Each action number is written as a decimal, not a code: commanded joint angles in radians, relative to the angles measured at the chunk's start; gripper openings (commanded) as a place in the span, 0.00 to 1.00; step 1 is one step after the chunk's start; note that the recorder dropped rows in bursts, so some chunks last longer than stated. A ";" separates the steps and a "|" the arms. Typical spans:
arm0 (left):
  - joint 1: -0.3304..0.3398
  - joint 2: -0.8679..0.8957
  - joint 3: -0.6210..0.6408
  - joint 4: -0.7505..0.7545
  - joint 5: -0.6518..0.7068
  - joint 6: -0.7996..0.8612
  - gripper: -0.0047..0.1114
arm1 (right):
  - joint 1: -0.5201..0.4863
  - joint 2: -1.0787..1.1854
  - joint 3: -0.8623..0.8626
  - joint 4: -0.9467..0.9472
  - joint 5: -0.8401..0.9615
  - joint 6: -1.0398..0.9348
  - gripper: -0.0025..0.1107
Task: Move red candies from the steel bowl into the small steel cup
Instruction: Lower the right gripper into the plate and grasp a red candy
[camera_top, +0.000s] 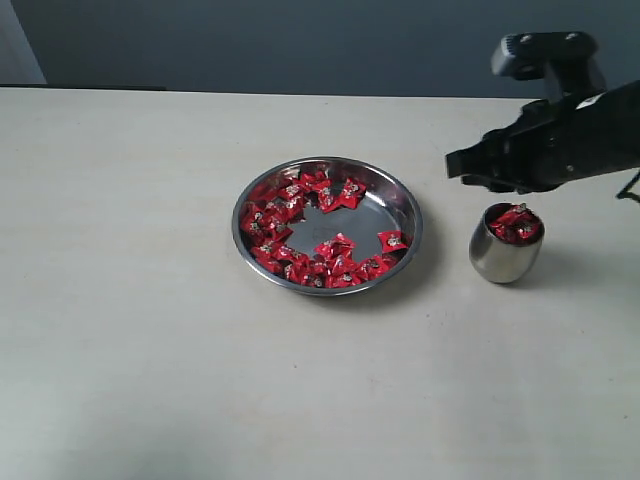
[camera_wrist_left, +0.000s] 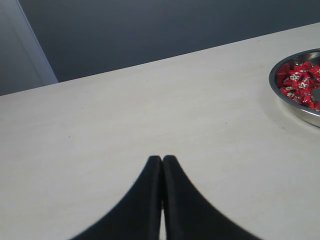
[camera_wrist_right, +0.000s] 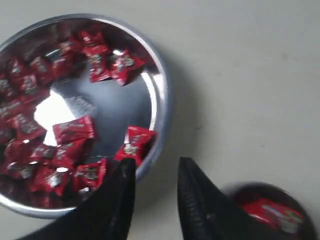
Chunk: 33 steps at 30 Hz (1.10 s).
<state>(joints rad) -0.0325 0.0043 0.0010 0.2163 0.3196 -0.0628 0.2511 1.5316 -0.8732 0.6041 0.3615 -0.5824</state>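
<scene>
Exterior: steel bowl (camera_top: 417, 228) sits mid-table with red candies (camera_top: 335, 262) mostly round its left and near sides. The small steel cup (camera_top: 500, 258) stands upright just right of it, not touching, with a few more candies at its rim, and the right gripper (camera_top: 456, 165) hovers over the gap between them, a bit far of the cup. Right wrist view adds what exterior can't resolve: jaws parted to a moderate gap, nothing between them. Only the left wrist view shows the left gripper (camera_wrist_left: 162, 160), fingers pressed together and empty over bare table (camera_wrist_left: 100, 130), well apart from the bowl's edge. Wrappers carry a small pale-and-dark centre mark, too small to read.
</scene>
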 joint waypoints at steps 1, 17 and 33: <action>0.000 -0.004 -0.001 0.001 -0.007 -0.005 0.04 | 0.135 0.100 -0.062 0.040 -0.051 -0.124 0.40; 0.000 -0.004 -0.001 0.001 -0.007 -0.005 0.04 | 0.198 0.542 -0.496 0.144 -0.052 -0.124 0.48; 0.000 -0.004 -0.001 0.001 -0.007 -0.005 0.04 | 0.198 0.709 -0.592 0.119 -0.085 -0.124 0.48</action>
<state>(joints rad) -0.0325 0.0043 0.0010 0.2163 0.3196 -0.0628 0.4501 2.2306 -1.4579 0.7330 0.2883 -0.7017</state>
